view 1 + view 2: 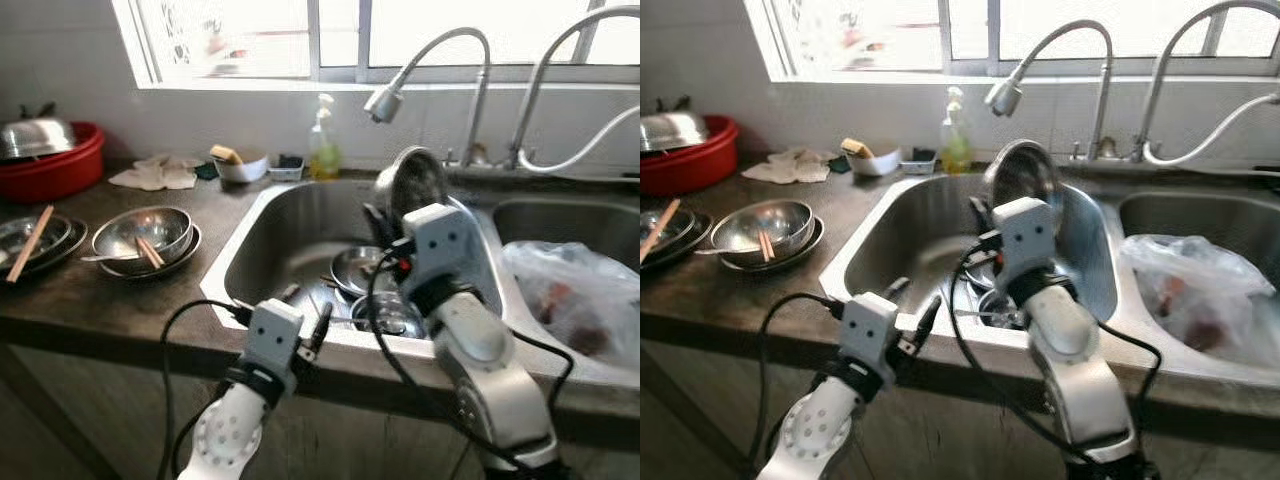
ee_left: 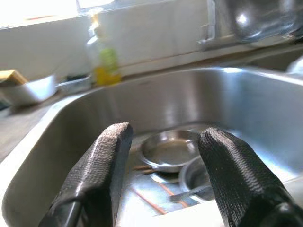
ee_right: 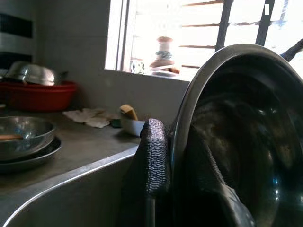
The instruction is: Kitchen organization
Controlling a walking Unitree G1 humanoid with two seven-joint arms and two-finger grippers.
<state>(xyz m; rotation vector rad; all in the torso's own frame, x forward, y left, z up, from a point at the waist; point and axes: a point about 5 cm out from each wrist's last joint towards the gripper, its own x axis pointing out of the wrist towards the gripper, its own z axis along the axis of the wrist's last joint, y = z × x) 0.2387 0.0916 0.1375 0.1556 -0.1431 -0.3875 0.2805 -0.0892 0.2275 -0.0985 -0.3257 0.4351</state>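
My right gripper (image 1: 386, 222) is raised over the left sink basin (image 1: 290, 235), shut on the rim of a steel bowl (image 1: 411, 183) that it holds tilted on edge. In the right wrist view, one finger (image 3: 154, 156) lies outside the steel bowl (image 3: 236, 132) and the other inside. My left gripper (image 1: 306, 312) hovers at the sink's front edge, open and holding nothing, and its fingers (image 2: 106, 165) frame the basin. A steel plate (image 2: 170, 150), a small bowl (image 2: 199, 176) and some utensils lie in the basin.
Stacked steel bowls with chopsticks (image 1: 145, 235) sit on the dark counter (image 1: 100, 300), with more dishes (image 1: 35, 240) at far left. A red basin (image 1: 50, 165), a cloth (image 1: 155, 175), a white bowl (image 1: 240, 165) and a soap bottle (image 1: 323, 150) line the back. Two taps (image 1: 440, 60) arch overhead. A plastic bag (image 1: 580, 295) fills the right basin.
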